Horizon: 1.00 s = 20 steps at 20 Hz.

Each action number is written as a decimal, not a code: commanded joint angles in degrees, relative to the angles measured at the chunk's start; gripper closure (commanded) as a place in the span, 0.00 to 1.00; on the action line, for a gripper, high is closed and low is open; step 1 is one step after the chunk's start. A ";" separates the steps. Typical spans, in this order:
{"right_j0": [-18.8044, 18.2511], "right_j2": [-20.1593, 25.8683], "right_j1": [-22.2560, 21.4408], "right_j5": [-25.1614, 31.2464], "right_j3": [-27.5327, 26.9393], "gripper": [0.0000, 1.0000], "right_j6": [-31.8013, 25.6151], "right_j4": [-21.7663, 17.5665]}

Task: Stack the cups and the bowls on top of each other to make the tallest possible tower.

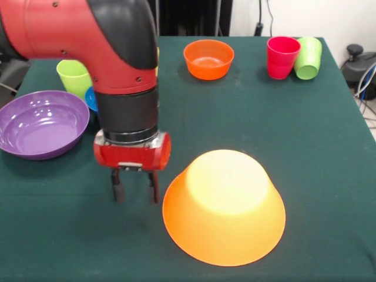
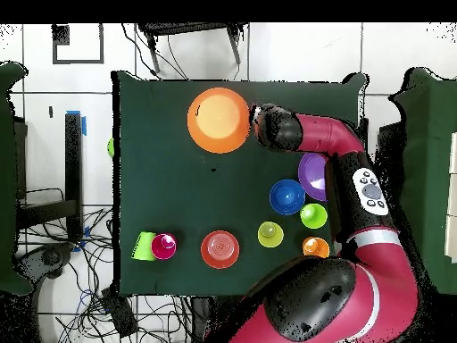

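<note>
The large orange-yellow bowl (image 1: 223, 205) (image 2: 219, 120) lies upside down at the near middle of the table. Just to its left my gripper (image 1: 136, 191) hangs close above the cloth, open, with nothing between its fingers. A purple bowl (image 1: 41, 123) (image 2: 312, 176) sits upright at the left. Behind it stand a lime green cup (image 1: 73, 76) (image 2: 313, 215) and a blue bowl (image 1: 91, 98) (image 2: 286, 196), mostly hidden by my arm. The red-orange bowl (image 1: 208, 59) (image 2: 220, 249) is at the far middle. A red cup (image 1: 282, 57) (image 2: 163, 246) stands far right, and a green cup (image 1: 308, 57) (image 2: 143, 246) leans against it.
The overhead view also shows a yellow cup (image 2: 270, 234) and an orange cup (image 2: 315, 246) near the robot's base. Something green (image 2: 111, 146) pokes out at the table's edge. My arm (image 2: 339, 143) reaches over the purple bowl. Cables lie on the floor.
</note>
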 commanded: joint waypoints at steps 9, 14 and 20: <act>9.30 -9.38 -16.36 4.29 18.91 0.00 8.95 2.09; 11.32 -12.37 -20.46 2.87 23.07 0.00 9.19 2.92; 11.51 -13.41 -20.51 0.28 24.77 0.00 8.53 4.03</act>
